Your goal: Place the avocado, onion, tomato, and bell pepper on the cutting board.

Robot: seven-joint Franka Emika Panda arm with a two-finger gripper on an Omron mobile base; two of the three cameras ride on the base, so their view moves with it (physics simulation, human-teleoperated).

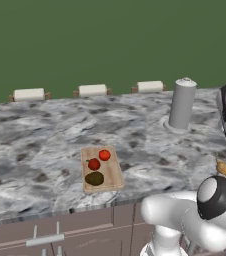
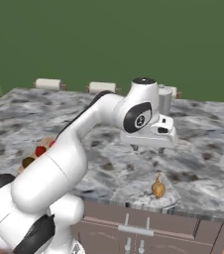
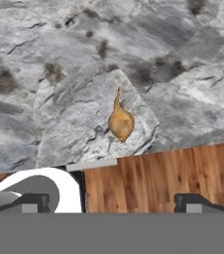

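The light wooden cutting board (image 1: 112, 174) lies near the counter's front edge. On it sit the orange-red tomato (image 1: 104, 155), the darker red bell pepper (image 1: 93, 163) and the dark olive avocado (image 1: 94, 178). The tan onion (image 2: 157, 188) rests on the marble close to the counter's front edge, far to the right of the board, its thin stem pointing up. My gripper (image 2: 147, 148) hangs open above the counter, a little behind and above the onion and not touching it. In the hand view the onion (image 3: 121, 123) lies ahead, between the two wide-apart fingertips (image 3: 32, 203). My arm hides most of the board in the right base view.
A tall grey cylinder (image 1: 181, 105) stands on the counter at the back right. Three pale stools (image 1: 92, 90) line the far side. The counter's front edge (image 3: 91, 164) runs just below the onion, with wooden floor (image 3: 173, 173) beyond it. Drawers (image 2: 134, 230) sit under the counter.
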